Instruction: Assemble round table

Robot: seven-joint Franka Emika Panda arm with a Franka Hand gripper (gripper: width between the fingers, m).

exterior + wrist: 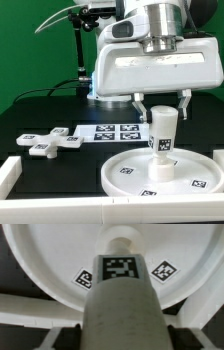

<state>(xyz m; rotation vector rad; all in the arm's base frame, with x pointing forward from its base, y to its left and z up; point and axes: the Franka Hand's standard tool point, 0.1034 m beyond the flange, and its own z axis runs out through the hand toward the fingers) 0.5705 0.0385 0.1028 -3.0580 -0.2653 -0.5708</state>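
Fingers on post: loose seat or spinning disc is the risk

Fingers (138, 102) pinch the short post (162, 135) near its upper end, one on either side. Wrist view shows no gap between them and the post. Post is upright, lower end at the centre of the round disc (195, 170). Cannot tell if it is fully seated there; the joint is small and blurred in the wrist view.

Risks, my read:
- Letting go while the post only rests in the centre: it tips over onto the disc.
- Turning the post to fix it: nothing visible holds the disc, which just lies on the table (40, 112). The disc may spin along and the joint never tightens.
- Grip slightly off the post's axis: pushing down leans the post and jams it crooked.
- Lifting away with fingers not spread enough: the post gets dragged up and out, and the disc may shift.

Cross-shaped foot piece (52, 142) lies flat on the exterior view's left, well apart from the disc and just beside the marker board (110, 131). I judge it goes on later, and a wobbly post would spoil that step too.
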